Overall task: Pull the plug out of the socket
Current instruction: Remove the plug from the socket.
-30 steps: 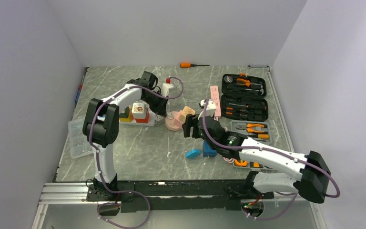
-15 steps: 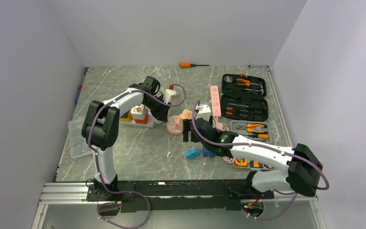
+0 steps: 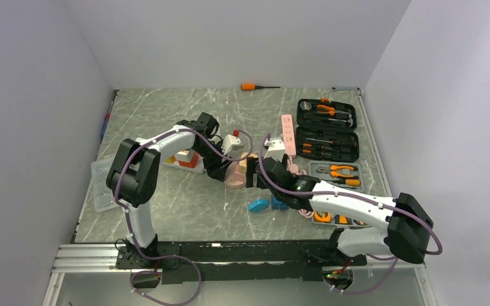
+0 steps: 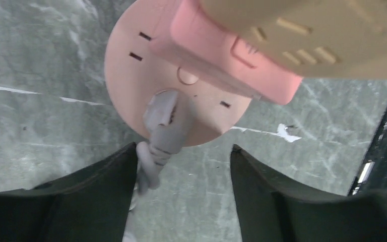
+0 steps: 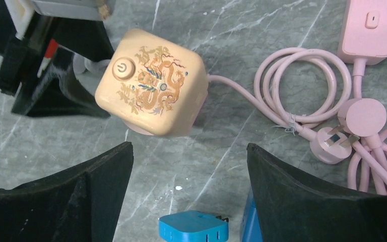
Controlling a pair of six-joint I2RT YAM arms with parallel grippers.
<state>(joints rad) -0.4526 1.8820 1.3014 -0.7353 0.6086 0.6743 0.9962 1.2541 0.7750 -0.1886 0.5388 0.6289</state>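
Note:
A round pink socket (image 4: pixel 131 75) lies on the marble table, also seen in the top view (image 3: pixel 235 180). A grey plug (image 4: pixel 167 116) sits in its face, and its cable runs down along my left finger. A beige cube (image 5: pixel 151 83) with a dragon print and a power button rests on the socket, with a pink cord trailing right. My left gripper (image 4: pixel 183 151) is open just short of the plug, with nothing between its jaws. My right gripper (image 5: pixel 189 151) is open on the near side of the cube and holds nothing.
Blue adapters (image 5: pixel 194 227) lie under my right gripper. A coiled pink cord (image 5: pixel 292 85) and a pink power strip (image 3: pixel 288 134) lie to the right. An open black tool case (image 3: pixel 327 131) is further right, an orange screwdriver (image 3: pixel 255 87) at the back, and toy blocks (image 3: pixel 188 158) on the left.
My left arm swung from the back of the table toward the socket and its jaws opened. My right gripper lowered slightly beside the cube.

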